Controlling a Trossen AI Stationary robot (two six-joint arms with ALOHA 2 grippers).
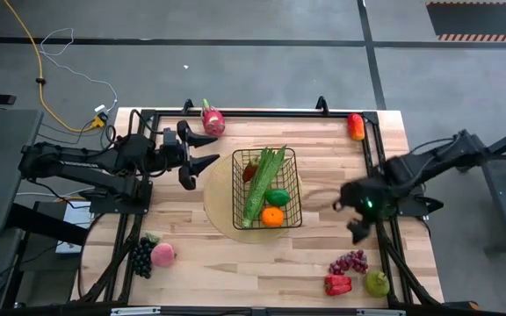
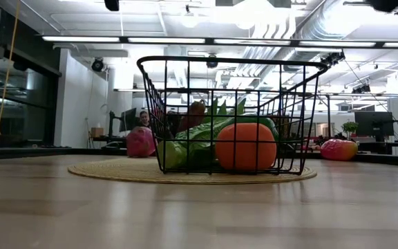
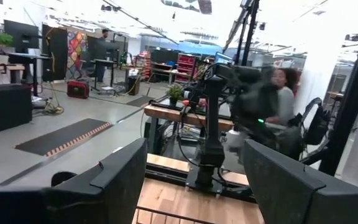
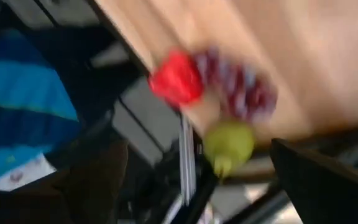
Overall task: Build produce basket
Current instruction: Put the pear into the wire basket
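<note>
Centrally on the tabletop (image 1: 191,263), the basket (image 1: 290,189) stands upright on a round tan mat (image 1: 218,206). Inside it lie a long leafy green vegetable (image 1: 264,180), a green pepper (image 1: 278,197), an orange (image 1: 272,217) and a dark reddish piece at the basket's 10 o'clock corner, too small to identify.

Remaining produce, located by clock face from the basket:
- 11 o'clock, at the far edge: pink dragon fruit (image 1: 212,120).
- 1 o'clock, at the far corner: orange-red mango (image 1: 356,126).
- 5 o'clock, near corner: red grapes (image 1: 350,262), red pepper (image 1: 338,284) and green pear (image 1: 377,283), grouped closely.
- 8 o'clock, near corner: dark grapes (image 1: 139,256) beside a peach (image 1: 162,254).

Left hand (image 1: 198,156): positioned at 9 o'clock from the basket, beside the mat's edge, fingers spread apart and grasping nothing. The left wrist view shows both fingers separated with nothing between them.

Right hand (image 1: 351,218): positioned at 3 o'clock from the basket, near the tabletop's edge, between the basket and the red grapes group. Its fingers are fully released and carry nothing. The right wrist view shows the red pepper, red grapes and green pear ahead of it, blurred.

A person (image 3: 283,99) is visible in the room beyond the tabletop in the left wrist view.
</note>
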